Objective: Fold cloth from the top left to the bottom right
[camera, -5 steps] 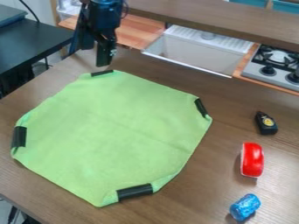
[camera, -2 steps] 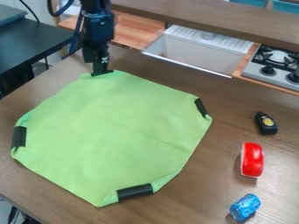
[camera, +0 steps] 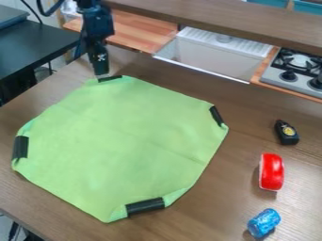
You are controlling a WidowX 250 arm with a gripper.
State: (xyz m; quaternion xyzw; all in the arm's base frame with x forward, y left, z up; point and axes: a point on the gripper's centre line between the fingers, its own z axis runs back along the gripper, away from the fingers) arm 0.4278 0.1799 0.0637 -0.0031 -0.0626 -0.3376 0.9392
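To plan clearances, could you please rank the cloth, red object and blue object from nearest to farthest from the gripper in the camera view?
1. Green cloth, beside the gripper
2. Red object, right of the cloth
3. Blue object, lower right

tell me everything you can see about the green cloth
The green cloth lies spread on the brown table, unfolded apart from its turned-in corners. It looks like soft, thin fabric, roughly eight-sided, with faint creases. Four black strips sit at its cut-off-looking corners. The tool is at the top-left strip; whether they touch is unclear.
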